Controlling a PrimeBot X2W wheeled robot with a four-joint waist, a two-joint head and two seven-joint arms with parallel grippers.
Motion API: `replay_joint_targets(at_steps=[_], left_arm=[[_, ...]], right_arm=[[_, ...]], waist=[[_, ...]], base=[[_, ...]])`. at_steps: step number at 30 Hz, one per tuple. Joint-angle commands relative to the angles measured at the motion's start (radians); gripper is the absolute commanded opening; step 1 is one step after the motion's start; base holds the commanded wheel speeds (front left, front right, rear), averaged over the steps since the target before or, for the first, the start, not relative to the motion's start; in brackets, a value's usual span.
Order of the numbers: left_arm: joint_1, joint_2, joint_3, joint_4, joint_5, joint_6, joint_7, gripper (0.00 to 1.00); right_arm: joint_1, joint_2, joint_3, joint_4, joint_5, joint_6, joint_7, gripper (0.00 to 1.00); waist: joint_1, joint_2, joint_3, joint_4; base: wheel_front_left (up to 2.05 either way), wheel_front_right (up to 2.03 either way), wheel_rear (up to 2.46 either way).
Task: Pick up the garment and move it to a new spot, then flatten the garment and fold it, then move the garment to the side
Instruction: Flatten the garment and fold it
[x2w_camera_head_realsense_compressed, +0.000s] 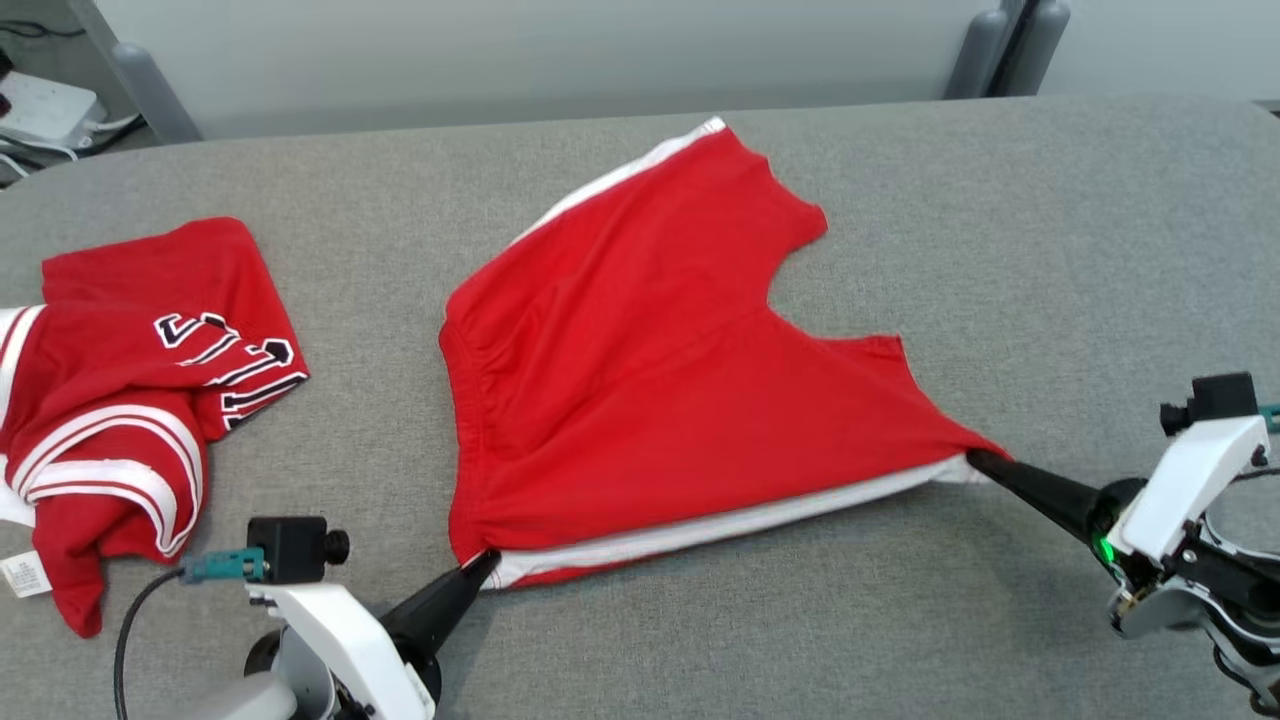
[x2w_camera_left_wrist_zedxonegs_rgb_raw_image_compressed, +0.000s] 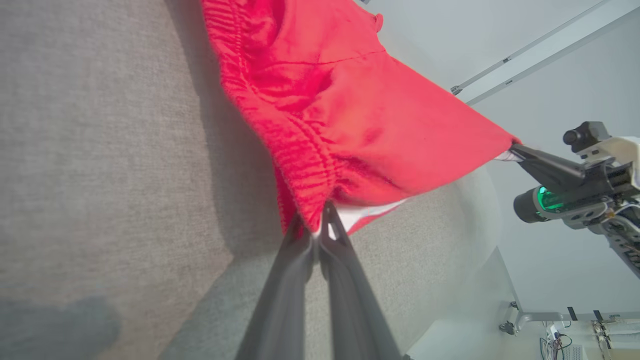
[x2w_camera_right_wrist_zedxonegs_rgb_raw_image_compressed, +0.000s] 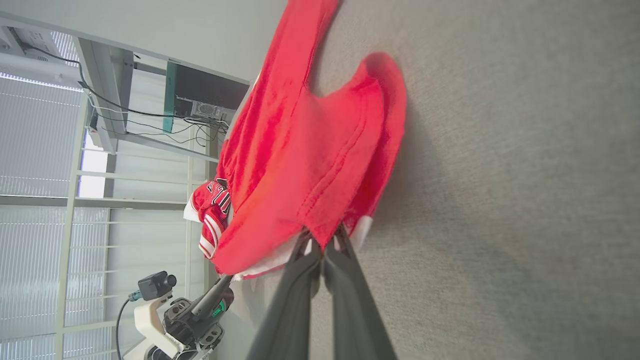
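The garment (x2w_camera_head_realsense_compressed: 640, 350) is a pair of red shorts with white side stripes, spread over the middle of the grey table. My left gripper (x2w_camera_head_realsense_compressed: 487, 562) is shut on its near waistband corner, and the left wrist view shows the gathered elastic of the garment (x2w_camera_left_wrist_zedxonegs_rgb_raw_image_compressed: 320, 125) pinched between the dark fingers at the left gripper (x2w_camera_left_wrist_zedxonegs_rgb_raw_image_compressed: 316, 226). My right gripper (x2w_camera_head_realsense_compressed: 975, 460) is shut on the hem corner of the near leg, which the right wrist view shows as the garment (x2w_camera_right_wrist_zedxonegs_rgb_raw_image_compressed: 300, 150) clamped at the right gripper (x2w_camera_right_wrist_zedxonegs_rgb_raw_image_compressed: 322, 239). The near edge is stretched taut between both grippers and lifted slightly off the table.
A second red piece of clothing (x2w_camera_head_realsense_compressed: 130, 400) with white stripes and black lettering lies crumpled at the table's left edge. The grey table (x2w_camera_head_realsense_compressed: 1050, 250) runs bare to the right and the front. Pale wall and grey posts stand behind the far edge.
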Motion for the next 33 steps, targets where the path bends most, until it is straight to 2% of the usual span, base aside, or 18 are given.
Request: replay_joint_targets(at_steps=[1,10,11,12,13,14,19,21,25,33], left_arm=[[0.006,0.034,0.029,-0.005,0.015,-0.007,-0.018,0.00],[0.057,0.011,0.021,0.014,0.033,-0.007,-0.045,0.02],[0.059,0.007,0.019,0.023,0.041,-0.007,-0.048,0.35],[0.062,0.001,0.019,0.034,0.047,-0.007,-0.053,0.94],[0.064,-0.004,0.019,0.043,0.051,-0.007,-0.056,1.00],[0.065,-0.009,0.019,0.051,0.055,-0.007,-0.059,1.00],[0.068,-0.017,0.040,0.093,0.101,-0.007,-0.076,1.00],[0.073,-0.022,0.077,0.109,0.124,-0.007,-0.079,1.00],[0.103,-0.054,0.234,0.143,0.248,-0.007,-0.080,1.00],[0.224,-0.179,0.579,0.152,0.531,-0.007,-0.080,1.00]], right_arm=[[0.032,-0.036,-0.002,-0.009,-0.013,0.005,0.001,0.00],[0.095,-0.027,0.016,-0.012,-0.025,0.005,0.018,0.00],[0.101,-0.024,0.020,-0.013,-0.029,0.005,0.020,0.00],[0.104,-0.023,0.024,-0.010,-0.035,0.005,0.019,0.27],[0.106,-0.023,0.030,-0.008,-0.044,0.005,0.021,0.86],[0.105,-0.023,0.036,-0.011,-0.054,0.005,0.022,1.00],[0.091,-0.028,0.007,-0.032,-0.098,0.005,-0.052,1.00],[0.087,-0.034,-0.004,-0.041,-0.134,0.005,-0.105,1.00],[0.075,-0.028,-0.016,-0.022,-0.247,0.005,-0.273,1.00],[0.040,0.048,0.007,0.087,-0.419,0.005,-0.595,1.00]], waist=[[-0.0001,0.0000,-0.018,0.004],[-0.0001,0.0000,-0.039,0.006],[-0.0001,0.0000,-0.040,0.007],[-0.0001,0.0000,-0.040,0.008],[-0.0001,0.0000,-0.041,0.008],[-0.0001,0.0000,-0.042,0.009],[-0.0001,0.0000,-0.049,0.013],[-0.0001,0.0000,-0.056,0.018],[-0.0001,0.0000,-0.066,0.031],[-0.0001,0.0000,-0.085,0.042]], base=[[0.00,0.00,0.00],[0.00,0.00,0.00],[0.00,0.00,0.00],[0.00,0.00,0.00],[0.00,0.00,0.00],[0.00,0.00,0.00],[0.00,0.00,0.00],[0.00,0.00,0.00],[0.00,0.00,0.00],[0.00,0.00,0.00]])
